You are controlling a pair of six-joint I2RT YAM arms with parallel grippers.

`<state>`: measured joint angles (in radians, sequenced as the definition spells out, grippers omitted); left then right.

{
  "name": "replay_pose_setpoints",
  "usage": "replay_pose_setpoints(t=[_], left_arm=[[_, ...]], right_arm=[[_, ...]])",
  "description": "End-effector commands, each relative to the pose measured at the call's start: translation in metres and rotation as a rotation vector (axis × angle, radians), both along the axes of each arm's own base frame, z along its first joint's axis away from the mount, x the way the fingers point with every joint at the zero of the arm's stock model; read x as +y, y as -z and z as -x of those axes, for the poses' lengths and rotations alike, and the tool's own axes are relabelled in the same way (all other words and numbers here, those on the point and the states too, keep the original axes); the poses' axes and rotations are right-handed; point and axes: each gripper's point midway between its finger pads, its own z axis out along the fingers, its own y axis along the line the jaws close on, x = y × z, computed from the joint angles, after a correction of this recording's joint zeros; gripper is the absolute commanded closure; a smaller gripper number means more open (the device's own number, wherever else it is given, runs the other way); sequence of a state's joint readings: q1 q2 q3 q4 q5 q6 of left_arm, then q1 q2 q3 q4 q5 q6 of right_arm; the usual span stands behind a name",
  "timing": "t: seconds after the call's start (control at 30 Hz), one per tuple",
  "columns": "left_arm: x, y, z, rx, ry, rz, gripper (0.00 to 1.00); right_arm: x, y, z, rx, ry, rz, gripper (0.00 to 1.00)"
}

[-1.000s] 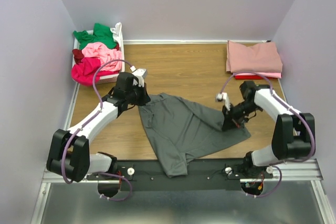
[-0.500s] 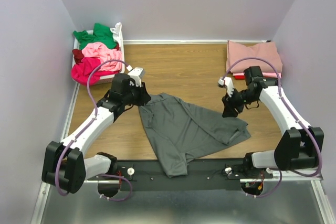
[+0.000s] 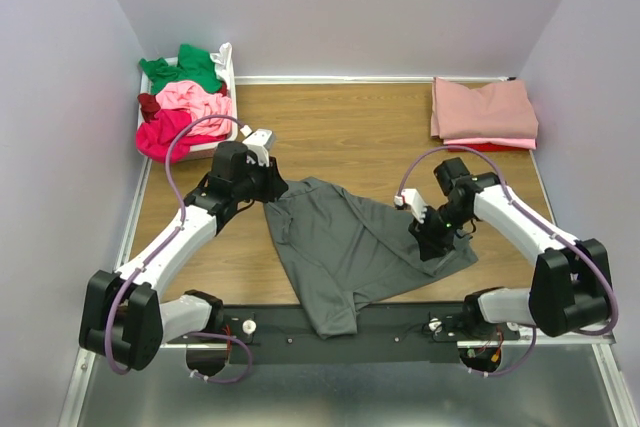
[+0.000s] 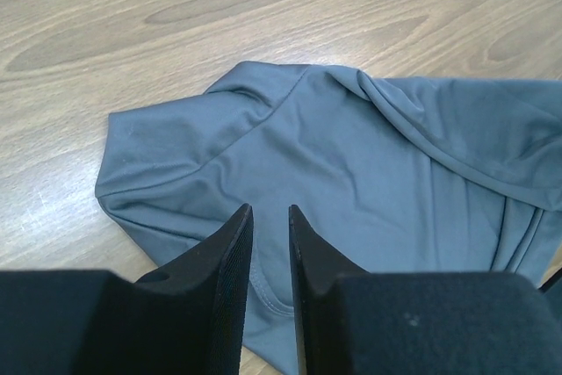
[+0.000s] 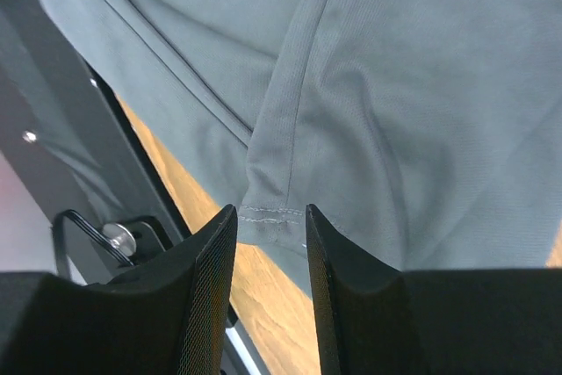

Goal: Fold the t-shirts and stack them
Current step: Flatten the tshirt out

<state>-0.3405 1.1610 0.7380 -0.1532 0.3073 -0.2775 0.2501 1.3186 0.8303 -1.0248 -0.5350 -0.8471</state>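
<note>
Where the overhead view takes in the table (image 3: 340, 127), the grey shirt (image 3: 350, 247) lies spread but rumpled across its middle, one end drooping over the near edge onto the black rail (image 3: 270, 332). The left gripper (image 3: 272, 184) sits at the shirt's far left corner; the right gripper (image 3: 432, 245) sits over its right edge. Jaw state cannot be told from this height. A white basket (image 3: 229, 67) in the far left corner holds a green shirt (image 3: 185, 69), a pink shirt (image 3: 195, 97), a magenta shirt (image 3: 165, 132) and a maroon shirt (image 3: 148, 103), all loosely heaped. At the far right corner a folded dusty rose shirt (image 3: 483, 107) tops a stack, with a red shirt (image 3: 478, 146) showing as an edge beneath. Left wrist view: the fingers (image 4: 230, 252) stand slightly spread with a narrow gap, nothing between them, poised over the grey shirt near its collar end; bare wood lies beyond. Whether the tips touch the cloth cannot be told. Right wrist view: the fingers (image 5: 206, 278) stand parted, wider than the left pair, and hold nothing. A stitched hem (image 5: 263, 215) lies directly below the gap, at the fold where two layers of grey cloth meet. A strip of wood shows beside the hem, and the rail runs along the left of the frame.
</note>
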Motion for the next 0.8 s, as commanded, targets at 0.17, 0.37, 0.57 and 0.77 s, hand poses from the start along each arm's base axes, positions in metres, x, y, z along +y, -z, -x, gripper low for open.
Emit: replay_pose_setpoints(t=[0.17, 0.37, 0.57, 0.77], left_arm=[[0.000, 0.005, -0.001, -0.001, -0.002, -0.001, 0.69], [0.000, 0.008, -0.001, 0.007, -0.001, -0.005, 0.69], [0.000, 0.008, -0.001, 0.006, 0.002, -0.003, 0.69], [-0.001, 0.009, -0.001, 0.007, 0.003, -0.002, 0.69]], right_arm=[[-0.011, 0.029, 0.001, -0.025, -0.013, 0.168, 0.56], [-0.010, 0.037, 0.007, -0.016, -0.028, 0.206, 0.56], [-0.011, 0.047, 0.011, -0.015, -0.051, 0.267, 0.56], [-0.006, 0.045, 0.009, -0.020, -0.057, 0.262, 0.79]])
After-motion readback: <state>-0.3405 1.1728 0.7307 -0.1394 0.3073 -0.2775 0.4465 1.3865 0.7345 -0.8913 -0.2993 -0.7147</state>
